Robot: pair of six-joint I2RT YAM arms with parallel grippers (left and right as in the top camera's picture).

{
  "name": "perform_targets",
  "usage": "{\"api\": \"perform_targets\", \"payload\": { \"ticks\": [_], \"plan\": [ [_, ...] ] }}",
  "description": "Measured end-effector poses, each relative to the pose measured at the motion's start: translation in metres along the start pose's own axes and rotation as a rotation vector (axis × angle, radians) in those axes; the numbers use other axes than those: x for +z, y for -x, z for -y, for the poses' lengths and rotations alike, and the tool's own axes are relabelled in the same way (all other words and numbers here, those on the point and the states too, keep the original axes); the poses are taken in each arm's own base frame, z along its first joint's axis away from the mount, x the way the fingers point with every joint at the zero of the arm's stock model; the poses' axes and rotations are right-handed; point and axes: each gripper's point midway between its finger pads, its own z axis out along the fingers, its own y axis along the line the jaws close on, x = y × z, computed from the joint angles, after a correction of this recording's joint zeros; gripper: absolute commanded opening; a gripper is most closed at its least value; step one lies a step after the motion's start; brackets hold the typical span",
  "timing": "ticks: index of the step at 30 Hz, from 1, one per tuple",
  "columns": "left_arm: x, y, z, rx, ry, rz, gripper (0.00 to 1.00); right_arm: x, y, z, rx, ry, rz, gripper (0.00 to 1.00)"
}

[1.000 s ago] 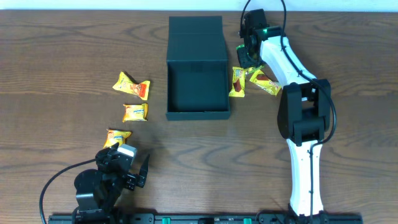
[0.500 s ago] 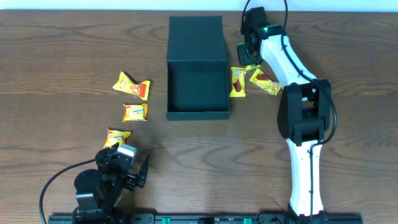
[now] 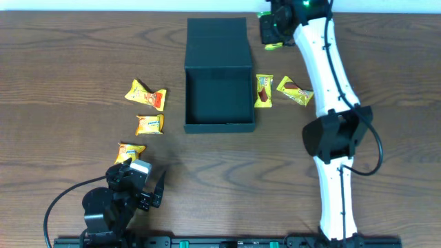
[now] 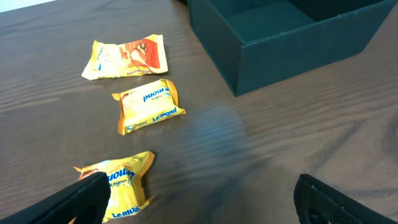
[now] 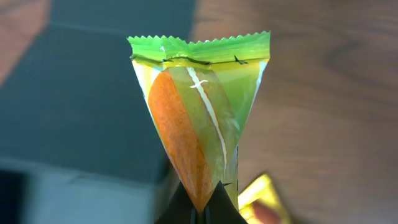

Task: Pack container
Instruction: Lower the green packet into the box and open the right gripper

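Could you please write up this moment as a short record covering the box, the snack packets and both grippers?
container: flap lid open, nothing seen inside
right gripper: shut on green packet, beside the lid's far right corner
left gripper: open, holding nothing
left yellow packets: three, lying loose left of the container
right yellow packets: two, lying loose right of the container
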Motion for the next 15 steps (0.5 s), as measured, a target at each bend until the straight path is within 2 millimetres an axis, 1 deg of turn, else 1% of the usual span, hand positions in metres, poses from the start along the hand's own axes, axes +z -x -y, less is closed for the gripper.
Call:
{"api": "perform_targets", "payload": {
  "ticks": [4,8,11,15],
  "plan": [
    [0.0,0.0,0.0,0.0,0.0,0.0,0.95,-0.005,-0.033,-0.054,-0.045,0.061,-0.104,0.02],
    [0.0,0.0,0.0,0.0,0.0,0.0,0.95,-0.008,-0.05,-0.093,-0.091,0.096,-0.14,0.02],
    [0.0,0.0,0.0,0.0,0.0,0.0,0.95,-0.01,-0.059,-0.112,-0.091,0.11,-0.155,0.03],
    [0.0,0.0,0.0,0.0,0.0,0.0,0.95,-0.009,-0.064,-0.118,-0.05,0.108,-0.17,0.03]
  ]
}}
